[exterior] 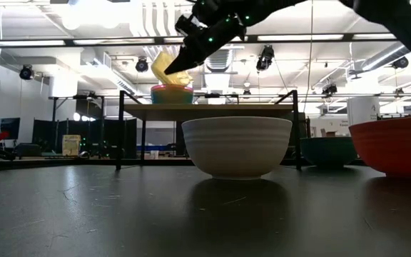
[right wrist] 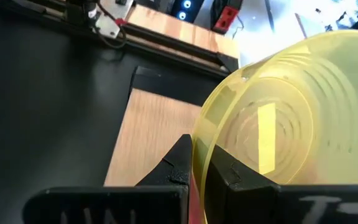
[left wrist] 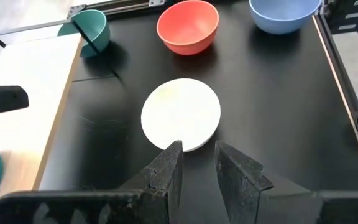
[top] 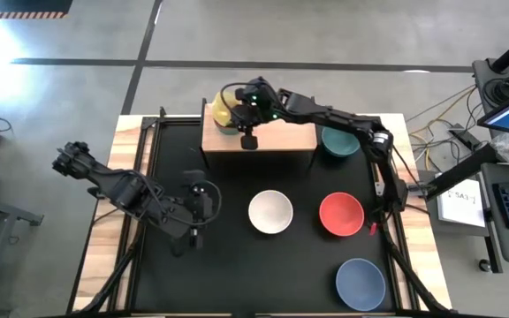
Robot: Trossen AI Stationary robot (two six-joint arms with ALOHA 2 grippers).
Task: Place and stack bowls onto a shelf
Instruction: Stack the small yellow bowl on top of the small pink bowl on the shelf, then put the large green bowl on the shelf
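Bowls are going onto the shelf [top: 272,140], and the right claw [right wrist: 201,163] is pinching the yellow bowl [exterior: 164,66] by its rim. It is holding the bowl tilted just above the small stack [exterior: 171,93] at one end of the shelf, likely so it can drop inside. The rest of the shelf is lying bare, so there is room beside the stack. The white bowl [top: 270,212], red bowl [top: 340,215] and periwinkle bowl [top: 360,283] are waiting on the black counter [top: 237,274], and the teal bowl [top: 338,141] is sitting just beside the shelf. The left claw [left wrist: 196,163] is hanging near the white bowl, a little spread, holding nothing.
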